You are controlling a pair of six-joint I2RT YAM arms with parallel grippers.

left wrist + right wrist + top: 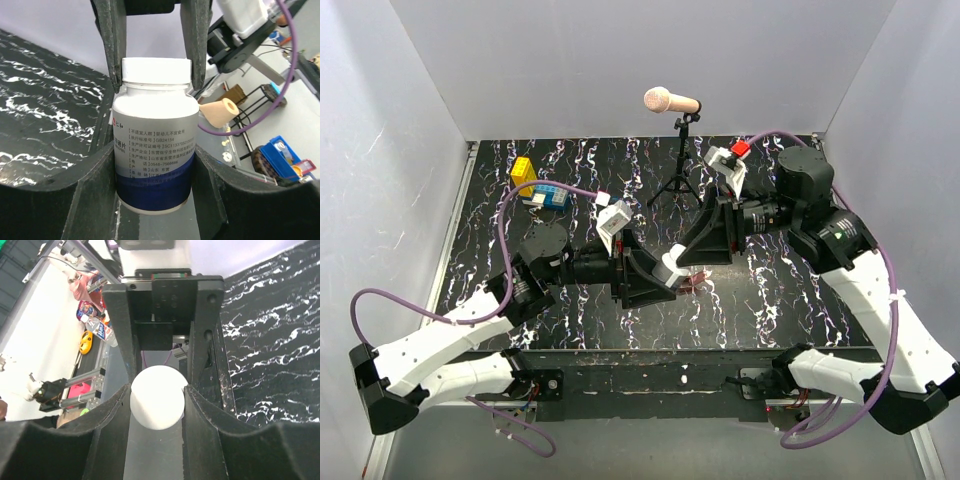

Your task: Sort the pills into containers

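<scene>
A white pill bottle (pixel 152 145) with a grey and blue label and a white cap (pixel 156 70) is held between my two grippers above the middle of the table. My left gripper (pixel 155 170) is shut on the bottle's body. My right gripper (pixel 157 400) is shut on the cap (pixel 157 397), facing the left one. In the top view the left gripper (pixel 658 275), the bottle (pixel 672 266) and the right gripper (pixel 690 250) meet in one line. The reddish-brown box (pixel 696 283) shows only as a sliver below them. No pills are in view.
A pink microphone (pixel 670 100) on a black tripod (pixel 676 185) stands at the back centre. Yellow (pixel 523 172) and blue toy blocks (pixel 548 196) sit at the back left. White walls enclose the black marbled table (pixel 770 300).
</scene>
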